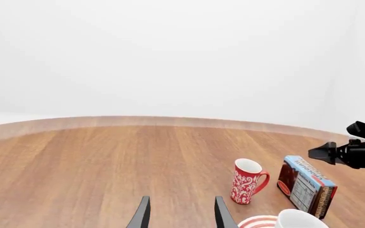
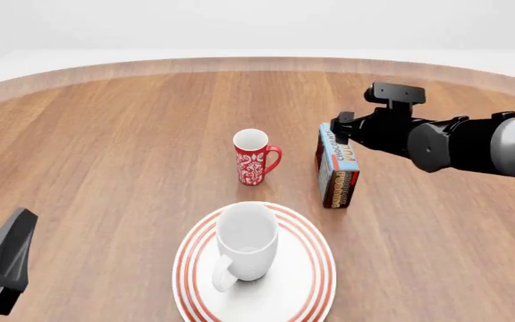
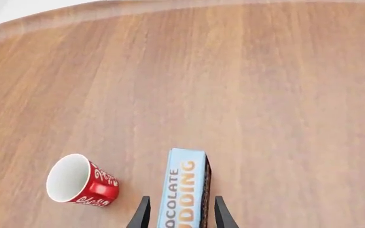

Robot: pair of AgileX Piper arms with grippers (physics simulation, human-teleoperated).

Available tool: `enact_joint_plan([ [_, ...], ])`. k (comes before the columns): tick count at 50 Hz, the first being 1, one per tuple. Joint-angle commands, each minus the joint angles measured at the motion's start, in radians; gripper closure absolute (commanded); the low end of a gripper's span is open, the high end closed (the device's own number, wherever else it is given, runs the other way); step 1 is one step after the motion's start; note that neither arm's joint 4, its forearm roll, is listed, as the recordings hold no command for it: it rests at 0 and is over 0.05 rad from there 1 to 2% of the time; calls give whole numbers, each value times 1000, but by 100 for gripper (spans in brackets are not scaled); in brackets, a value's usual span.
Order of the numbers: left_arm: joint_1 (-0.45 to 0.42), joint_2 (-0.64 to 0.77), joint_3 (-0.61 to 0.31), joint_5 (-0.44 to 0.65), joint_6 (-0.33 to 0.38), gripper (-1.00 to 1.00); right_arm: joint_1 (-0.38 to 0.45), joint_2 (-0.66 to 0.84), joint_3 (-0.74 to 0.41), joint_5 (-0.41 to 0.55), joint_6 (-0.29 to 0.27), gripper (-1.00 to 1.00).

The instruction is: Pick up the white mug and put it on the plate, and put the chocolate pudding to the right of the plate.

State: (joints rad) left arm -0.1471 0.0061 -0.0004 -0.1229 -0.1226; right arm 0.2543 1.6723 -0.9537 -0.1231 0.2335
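Wood-grain tabletop (image 2: 105, 134) is filling every view, with a plain white wall sitting behind it. Two mugs, one plate and one carton are showing, along with two arms. In the front view the plate (image 2: 316, 268) is lying at the lower centre of the frame, and the white mug (image 2: 247, 240) is standing upright on it with its handle pointing toward the lower edge. Above it, near the frame's middle, the red mug (image 2: 254, 157) is standing apart from the plate. Right of the red mug, the chocolate pudding (image 2: 337, 168) is standing on its narrow edge, up and to the right of the plate and clear of its rim. Coming in from the right edge of the front view, the right gripper (image 3: 180, 213) is hovering over the carton's far end; in the right wrist view its two fingers are standing spread to either side of the blue lettered face, and whether they are touching the carton cannot be told. At the lower left corner of the front view, the left gripper (image 1: 181, 213) is sitting well apart from everything, its fingers spread with nothing between them.
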Motion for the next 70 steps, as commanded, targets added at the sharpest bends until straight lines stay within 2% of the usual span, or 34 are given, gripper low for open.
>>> enact_joint_plan([
  [1, 1, -1, 0, 0, -2, -100, 4, 23, -7, -7, 1, -100],
  [70, 3, -4, 0, 2, -14, -100, 13, 149, -34, -32, 8, -100],
])
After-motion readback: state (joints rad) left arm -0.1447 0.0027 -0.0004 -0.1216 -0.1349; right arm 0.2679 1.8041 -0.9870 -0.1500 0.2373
